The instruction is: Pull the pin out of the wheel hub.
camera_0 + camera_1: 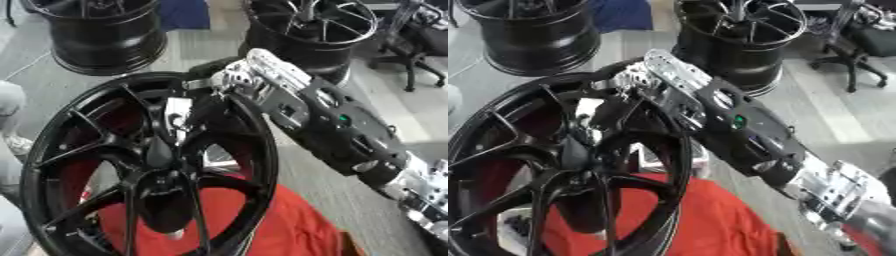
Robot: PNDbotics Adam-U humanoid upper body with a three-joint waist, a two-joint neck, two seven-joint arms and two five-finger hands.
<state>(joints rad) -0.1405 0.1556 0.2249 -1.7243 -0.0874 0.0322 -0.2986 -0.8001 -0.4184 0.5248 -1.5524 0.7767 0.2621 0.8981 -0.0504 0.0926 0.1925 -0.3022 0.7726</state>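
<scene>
A large black wheel hub [52,150] with thin spokes stands tilted in the foreground on a red cloth [280,225]. My right arm comes in from the lower right and crosses the hub's upper rim. My right hand [203,107] is inside the hub, just above its centre [162,150]. A small silver piece [178,112] shows at the hand, among the spokes; whether it is the pin or part of the hand is unclear. The hand is dark against the dark spokes, so its grip is hidden. My left hand shows in neither view.
Two more black wheels stand on the floor behind, one at the back left [105,40] and one at the back right [741,45]. A black office chair [420,45] is at the far right. A blue object [184,12] lies at the top.
</scene>
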